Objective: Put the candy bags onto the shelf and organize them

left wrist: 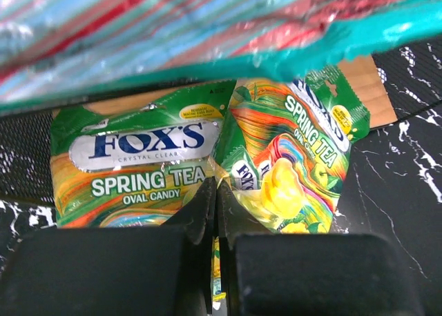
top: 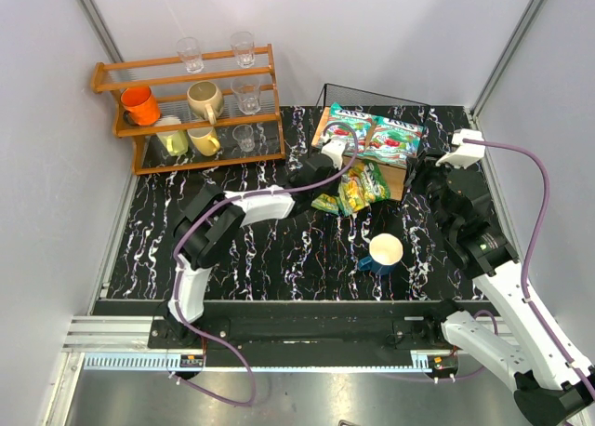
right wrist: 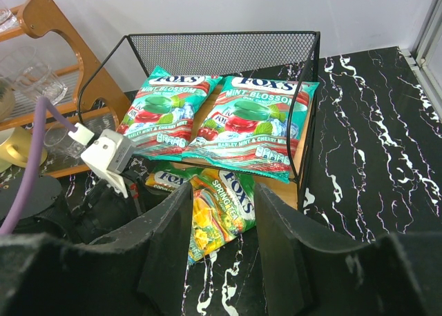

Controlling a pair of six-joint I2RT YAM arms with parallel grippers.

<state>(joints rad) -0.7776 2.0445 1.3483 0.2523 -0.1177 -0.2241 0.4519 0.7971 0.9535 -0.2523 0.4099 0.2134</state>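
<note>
1. A black worktop (top: pixel 279 259) with white marble veining carries everything.
2. An orange-brown rack (top: pixel 186 110) of mugs and glasses stands at the back left.
3. The shelf (right wrist: pixel 221 50), light wooden boards in a black wire frame with a mesh back, stands at the back, right of centre.
4. The right gripper (right wrist: pixel 221 261) hangs in front of the shelf, its fingers partly open and holding nothing.
5. The left gripper (left wrist: pixel 215 192) is at the shelf's lower tier, its fingers closed to a thin slit. A sliver of yellow-green wrapper shows in the slit; which bag it belongs to cannot be told.
6. Two teal candy bags (right wrist: pixel 166 112) (right wrist: pixel 252 123) lie flat side by side on the top board. They are glossy, with red and white print reading "FOX'S Mint Blossom".
7. Two yellow-green candy bags (left wrist: pixel 138 157) (left wrist: pixel 290 164) marked "Spring Tea" sit touching at the lower tier's front. The right one is tilted and juts toward the worktop.
8. A white-and-blue cup (top: pixel 384 252) stands upright in front of the shelf.
</note>
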